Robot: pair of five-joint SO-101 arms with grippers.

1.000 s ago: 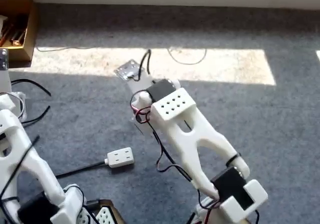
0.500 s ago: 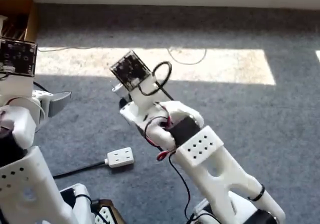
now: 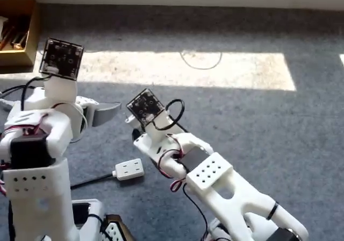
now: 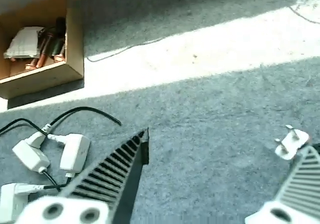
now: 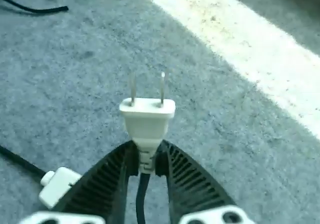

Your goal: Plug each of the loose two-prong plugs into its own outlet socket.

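White two-prong plug (image 5: 146,116), prongs pointing away, clamped at its neck by right gripper (image 5: 146,159), off the carpet (image 5: 240,134). White outlet socket (image 3: 129,169) lies flat on the carpet, black cord (image 3: 86,183) attached. Two more white plugs (image 4: 75,151) lie side by side.

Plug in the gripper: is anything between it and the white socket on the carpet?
Nothing visible does. The right gripper holds the plug clear of the floor, and the socket lies close by on bare carpet, with no arm or cable across the gap.
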